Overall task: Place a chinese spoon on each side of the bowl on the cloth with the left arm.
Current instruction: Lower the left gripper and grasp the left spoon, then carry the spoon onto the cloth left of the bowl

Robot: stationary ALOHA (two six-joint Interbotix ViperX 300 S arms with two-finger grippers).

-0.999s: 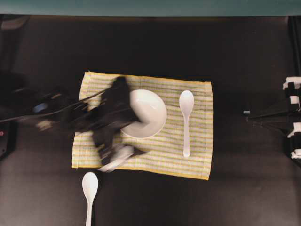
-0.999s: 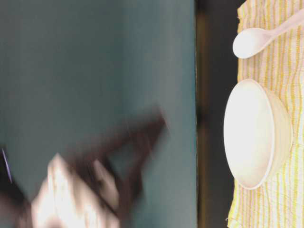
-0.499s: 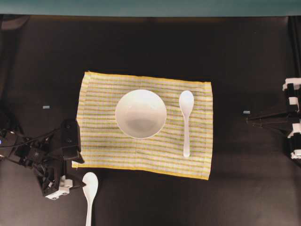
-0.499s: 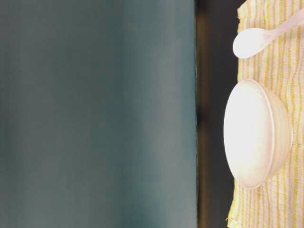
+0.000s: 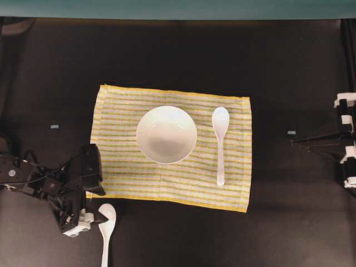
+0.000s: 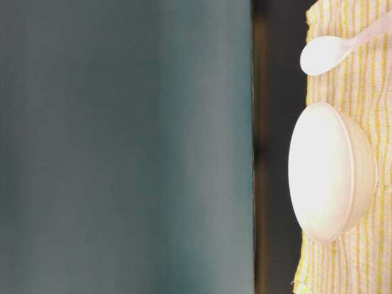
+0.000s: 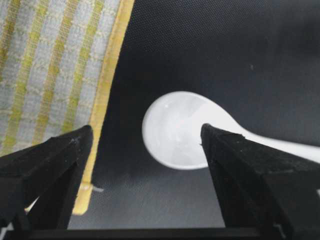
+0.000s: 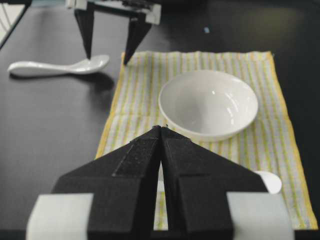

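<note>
The black left gripper hangs spread wide above the glossy white ceramic spoon beside the striped yellow-edged cloth; the right gripper is pressed together.

We take the cloth as our landmark: the bowl sits on it near the middle, and one spoon lies on it just right of the bowl, apart from it. We find the second spoon off the cloth, on the table just outside its near left corner. Above that spoon's scoop hangs the left gripper, beside the cloth's near edge
</note>
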